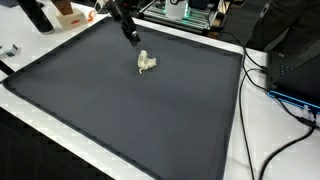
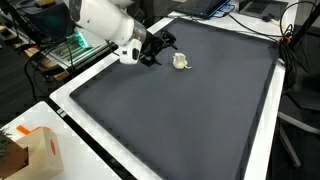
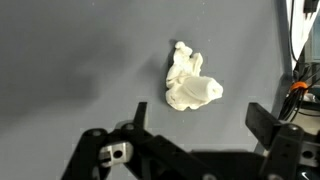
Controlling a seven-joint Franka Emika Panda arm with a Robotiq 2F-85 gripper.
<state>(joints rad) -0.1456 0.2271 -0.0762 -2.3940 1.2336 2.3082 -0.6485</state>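
In an exterior view, a brown cardboard box (image 2: 38, 150) stands at the far left, off the mat's corner. A white robot arm (image 2: 105, 20) reaches over the dark grey flat mat (image 2: 180, 120), and its black gripper (image 2: 158, 47) hovers with jaws spread wide, holding nothing. Just to its right, a small crumpled white wad (image 2: 181, 61) lies on the mat, clear of the fingers (image 3: 262, 118) in the wrist view.

white arm (image 2: 105, 22), black jaws
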